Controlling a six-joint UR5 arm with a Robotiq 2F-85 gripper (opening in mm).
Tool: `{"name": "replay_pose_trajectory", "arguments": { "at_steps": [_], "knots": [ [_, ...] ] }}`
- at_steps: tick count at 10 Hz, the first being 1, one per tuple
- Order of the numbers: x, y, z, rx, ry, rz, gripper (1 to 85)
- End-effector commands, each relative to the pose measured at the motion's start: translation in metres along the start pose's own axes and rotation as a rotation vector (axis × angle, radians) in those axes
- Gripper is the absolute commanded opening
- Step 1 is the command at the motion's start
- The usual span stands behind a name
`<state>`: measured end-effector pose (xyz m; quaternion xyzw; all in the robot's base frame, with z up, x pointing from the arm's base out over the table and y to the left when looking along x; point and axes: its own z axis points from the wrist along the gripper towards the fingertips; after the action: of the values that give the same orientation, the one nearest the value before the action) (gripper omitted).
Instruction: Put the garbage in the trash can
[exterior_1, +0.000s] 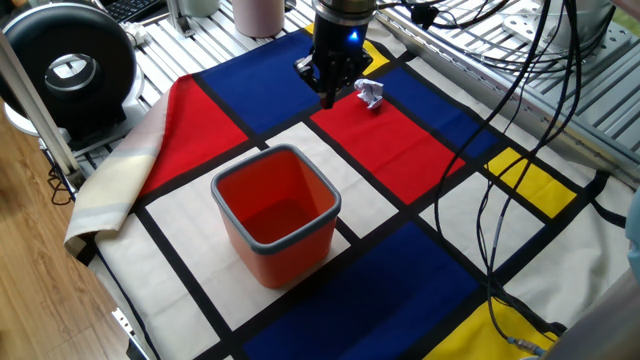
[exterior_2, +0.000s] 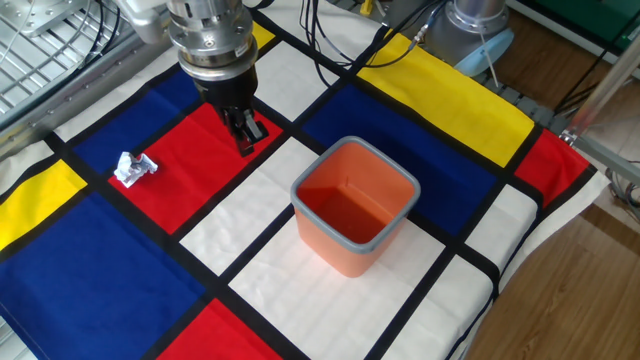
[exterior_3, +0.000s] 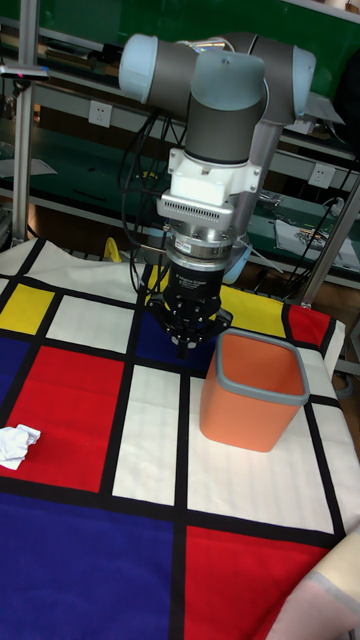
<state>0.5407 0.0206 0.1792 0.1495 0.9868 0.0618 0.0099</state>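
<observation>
The garbage, a small crumpled white wad, lies on a red square of the patterned cloth. My gripper points down well above the cloth, a short way beside the wad and not touching it. Its fingers are pressed together with nothing between them. The trash can, orange-red with a grey rim, stands upright and empty on a white square, apart from both.
A black round device and a pale pink cup sit beyond the cloth. Black cables hang over the table's right side. The cloth's left corner is folded over near the table edge.
</observation>
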Motion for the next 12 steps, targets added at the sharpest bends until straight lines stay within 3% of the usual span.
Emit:
{"name": "replay_pose_trajectory", "arguments": {
  "at_steps": [1,5,6,8,9,11,12],
  "knots": [
    [0.006,0.000,-0.001,-0.008,0.018,0.008,1.0],
    [0.007,0.003,0.000,-0.017,0.017,0.025,1.0],
    [0.008,-0.002,0.000,0.002,0.022,0.052,1.0],
    [0.000,-0.033,-0.002,0.121,-0.017,0.126,1.0],
    [-0.007,-0.042,-0.004,0.155,-0.048,0.160,1.0],
    [-0.020,-0.042,-0.005,0.148,-0.098,0.158,1.0],
    [-0.019,-0.038,-0.004,0.136,-0.094,0.125,1.0]
  ]
}}
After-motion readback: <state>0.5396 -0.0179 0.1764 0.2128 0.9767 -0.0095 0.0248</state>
